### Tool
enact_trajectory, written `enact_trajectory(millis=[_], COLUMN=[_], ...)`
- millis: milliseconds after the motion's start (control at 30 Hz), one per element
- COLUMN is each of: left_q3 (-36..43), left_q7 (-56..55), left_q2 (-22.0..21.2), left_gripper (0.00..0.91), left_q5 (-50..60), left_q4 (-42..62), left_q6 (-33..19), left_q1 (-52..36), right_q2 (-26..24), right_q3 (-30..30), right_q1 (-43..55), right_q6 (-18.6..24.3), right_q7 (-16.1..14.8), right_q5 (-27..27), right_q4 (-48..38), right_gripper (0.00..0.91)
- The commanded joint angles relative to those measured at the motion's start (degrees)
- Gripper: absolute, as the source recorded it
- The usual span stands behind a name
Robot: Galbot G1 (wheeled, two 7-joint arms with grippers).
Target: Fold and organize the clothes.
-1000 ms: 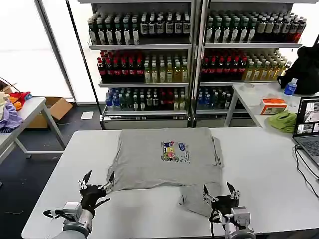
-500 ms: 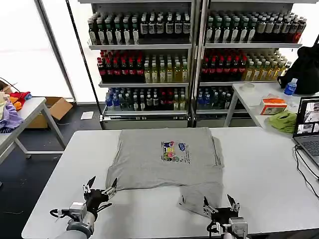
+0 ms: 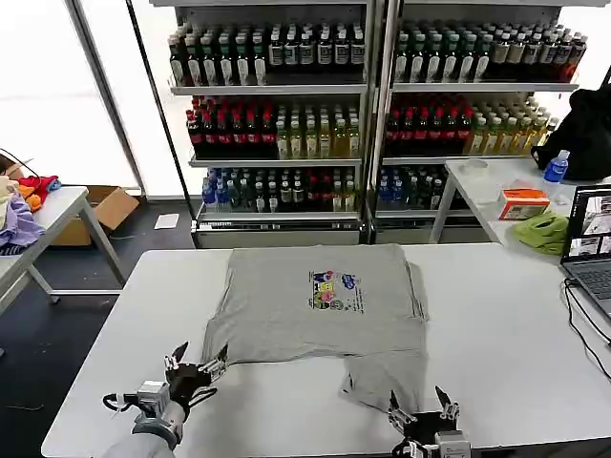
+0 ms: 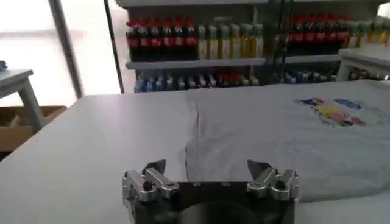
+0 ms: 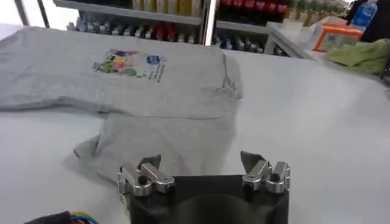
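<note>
A light grey shirt (image 3: 315,305) with a small multicoloured chest print (image 3: 332,289) lies partly folded on the white table (image 3: 496,334); a loose flap hangs toward the near edge (image 3: 387,377). My left gripper (image 3: 198,363) is open just off the shirt's near left corner, holding nothing. My right gripper (image 3: 423,408) is open at the near edge of the flap, also holding nothing. In the left wrist view the shirt (image 4: 286,134) lies beyond the open gripper (image 4: 206,167). The right wrist view has the flap (image 5: 170,143) just ahead of the open gripper (image 5: 200,161).
Shelves of bottles (image 3: 363,114) stand behind the table. On a side table at the right are a laptop (image 3: 590,243), a lime-green cloth (image 3: 541,232) and an orange box (image 3: 523,202). Coloured garments (image 3: 19,205) lie on a table at the far left.
Both grippers have come down to the table top, staying open. The shirt has not moved.
</note>
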Motion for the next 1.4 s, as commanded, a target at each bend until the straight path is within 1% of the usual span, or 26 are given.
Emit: enact_trajectory(millis=[33,633,667,700,733,767,800,967,1400], left_q3=[0.1,0.4,0.4,0.5,0.7,0.8,0.9,1.2,2.4], left_q7=[-0.1,0.0,0.0,-0.1,-0.1,-0.1,-0.1,0.0,1.4], left_q2=[0.6,0.4,0.4,0.4,0.5,0.6,0.6,0.5,-0.3], left_gripper=[0.907,0.907,0.776,0.675,0.252,0.141,0.000,0.000,0.000], left_q5=[-2.2,-2.2,-2.2,-2.2,-2.1,-2.0,-1.9,-1.3,1.0], left_q4=[1.8,4.1,4.2,4.3,4.4,4.3,4.3,3.9,2.6], left_q6=[1.8,1.3,1.4,1.4,1.4,1.4,1.5,1.2,0.6], left_q1=[-1.4,-1.7,-1.7,-1.6,-1.4,-1.0,-0.9,0.2,2.2], right_q2=[0.3,1.3,1.3,1.4,1.4,1.4,1.4,1.1,1.4], right_q3=[-0.2,-2.4,-2.5,-2.5,-2.6,-2.8,-2.9,-2.9,-2.5], right_q1=[-0.7,0.0,0.0,0.0,0.0,0.0,-0.1,0.1,1.0], right_q6=[0.1,1.3,1.5,1.7,1.8,2.1,2.4,3.9,5.2], right_q7=[0.1,0.1,0.2,0.2,0.2,0.1,0.1,-0.2,-0.1], right_q5=[-0.5,-1.4,-1.4,-1.4,-1.4,-1.4,-1.4,-1.3,-1.1], right_q4=[-0.6,-4.1,-4.5,-5.0,-5.3,-5.7,-6.0,-6.9,-7.6], right_gripper=[0.907,0.907,0.907,0.806,0.333,0.081,0.000,0.000,0.000])
